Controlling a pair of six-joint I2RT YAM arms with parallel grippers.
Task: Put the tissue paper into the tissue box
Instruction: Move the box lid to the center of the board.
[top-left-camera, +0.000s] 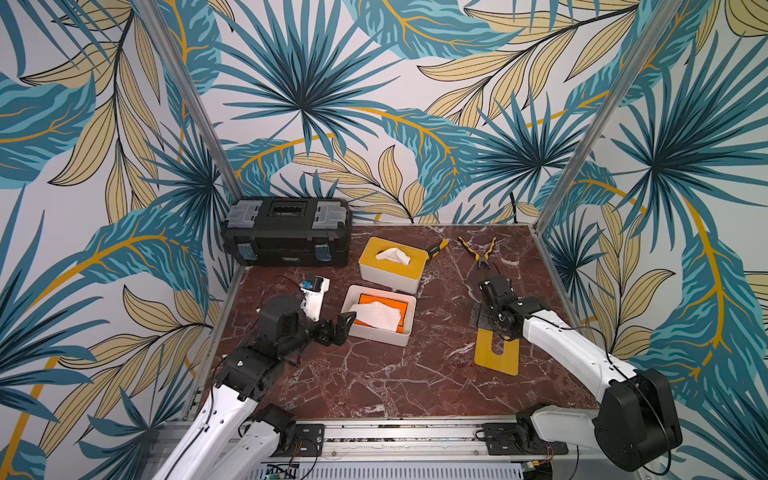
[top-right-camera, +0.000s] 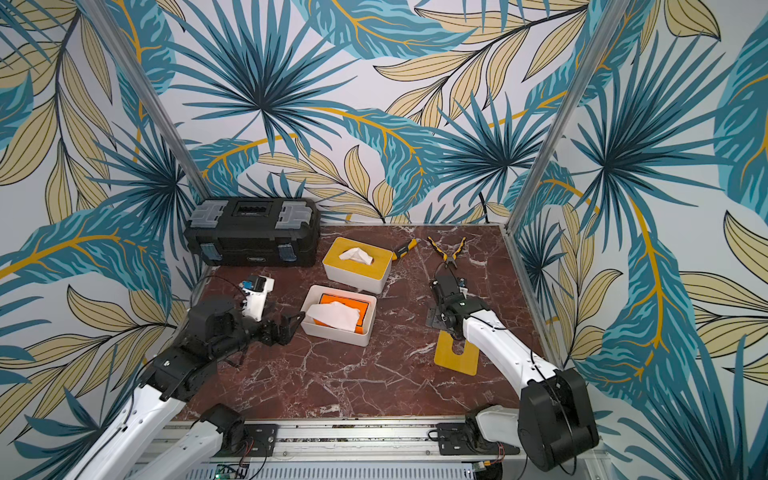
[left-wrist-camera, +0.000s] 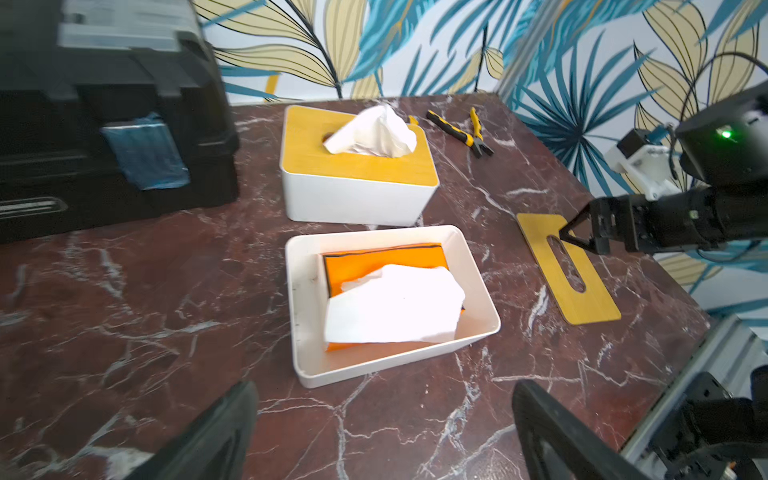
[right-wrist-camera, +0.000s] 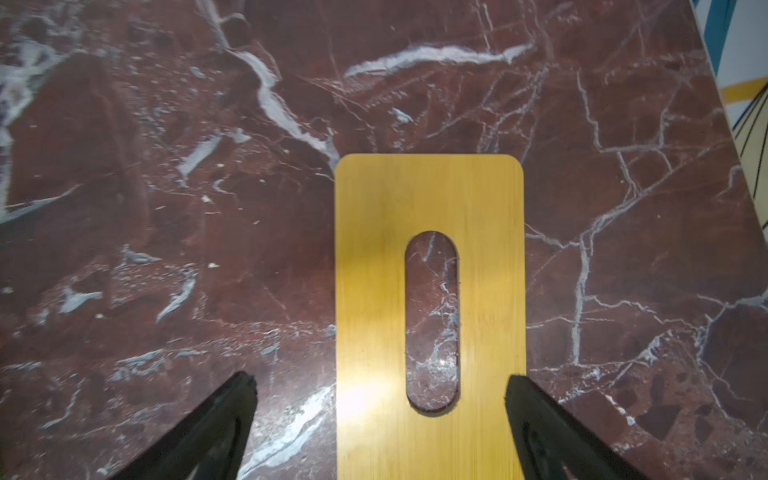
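Okay, left gripper (top-left-camera: 348, 322), wide open, empty, just left of open white plastic tissue box (top-left-camera: 376, 337); orange tissue pack (top-left-camera: 384, 300) with loose white sheet (top-left-camera: 376, 316) inside. Right of box: slotted yellow bamboo lid (top-left-camera: 505, 363) lengthwise under right gripper (right-wrist-camera: 379, 377), also wide, empty.

Left arm (top-left-camera: 226, 409) entering from 7 o'clock, elbow bent, left tool (top-left-camera: 341, 328) level, pointing toward 2 o'clock, jaws wide apart, empty, right arm (top-left-camera: 573, 345) stretched toward 10 o'clock, right tool (right-wrist-camera: 379, 377) aimed downward, jaws spread, gripping nothing
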